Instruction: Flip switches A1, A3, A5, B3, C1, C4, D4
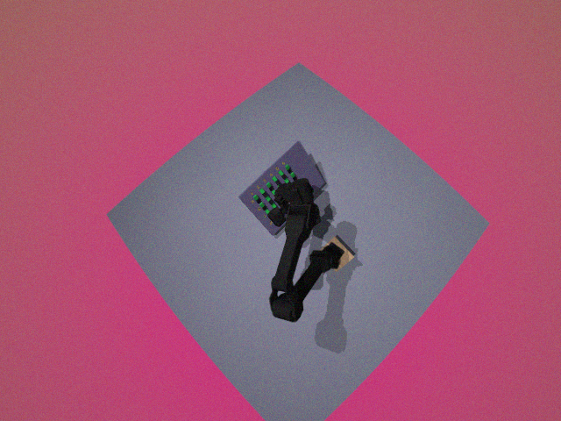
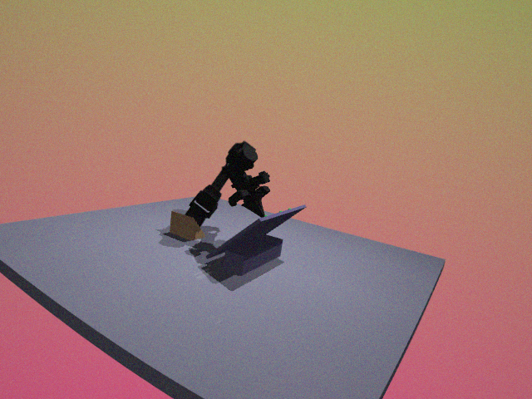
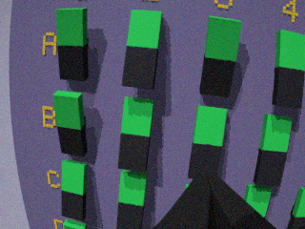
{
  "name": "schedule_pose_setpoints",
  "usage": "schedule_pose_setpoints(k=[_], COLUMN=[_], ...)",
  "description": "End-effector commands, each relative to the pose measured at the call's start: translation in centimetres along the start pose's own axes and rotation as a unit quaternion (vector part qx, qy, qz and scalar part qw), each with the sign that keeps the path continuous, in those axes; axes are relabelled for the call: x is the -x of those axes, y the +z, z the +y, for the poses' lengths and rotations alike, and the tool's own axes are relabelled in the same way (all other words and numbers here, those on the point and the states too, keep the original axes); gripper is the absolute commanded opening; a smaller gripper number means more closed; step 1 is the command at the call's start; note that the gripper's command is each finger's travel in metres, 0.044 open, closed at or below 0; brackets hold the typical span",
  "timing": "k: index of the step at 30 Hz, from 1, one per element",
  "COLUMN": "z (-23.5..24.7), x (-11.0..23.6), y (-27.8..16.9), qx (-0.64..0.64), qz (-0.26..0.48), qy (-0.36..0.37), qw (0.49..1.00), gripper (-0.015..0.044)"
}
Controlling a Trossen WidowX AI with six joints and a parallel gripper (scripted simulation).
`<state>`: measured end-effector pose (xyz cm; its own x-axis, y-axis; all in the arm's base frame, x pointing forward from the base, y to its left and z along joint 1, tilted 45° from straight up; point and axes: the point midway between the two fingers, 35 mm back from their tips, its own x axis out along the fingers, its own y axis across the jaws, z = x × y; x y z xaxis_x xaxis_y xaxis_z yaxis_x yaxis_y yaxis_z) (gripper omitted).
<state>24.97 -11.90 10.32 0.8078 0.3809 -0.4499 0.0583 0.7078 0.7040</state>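
Note:
The purple switch panel [image 1: 302, 156] [image 2: 274, 215] stands tilted on a dark box, with yellow row letters and column numbers. Its switches are half green, half black. In the wrist view I see A1 [image 3: 71, 27], A3 [image 3: 223, 38] and B3 [image 3: 210, 126]. My gripper [image 3: 205, 183] [image 2: 260, 211] is shut and empty. Its black tip points at the near, black end of B3 [image 3: 205, 160], touching it or just above it. Rows C and D under the fingers are partly hidden. In the top view the arm covers the panel's near right part.
A tan block [image 1: 342, 257] [image 2: 184, 226] sits at the arm's foot, behind the panel. The grey table [image 1: 181, 217] [image 2: 300, 322] carries both. The panel's dark box [image 2: 258, 253] stands under its raised far edge.

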Motion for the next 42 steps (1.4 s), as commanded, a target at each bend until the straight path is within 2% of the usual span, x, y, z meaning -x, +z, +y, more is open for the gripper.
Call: schedule_pose_setpoints(k=[1, 9, 42], z=[0.0, -0.1, -0.1], x=[-0.4, -1.5, -1.7], y=[0.0, -0.1, -0.1], qx=[0.000, 0.000, 0.000], qz=[-0.001, -0.001, -0.001], qy=[-0.003, -0.003, -0.003], qw=[1.000, 1.000, 1.000], gripper=[0.0000, 0.0000, 0.0000])
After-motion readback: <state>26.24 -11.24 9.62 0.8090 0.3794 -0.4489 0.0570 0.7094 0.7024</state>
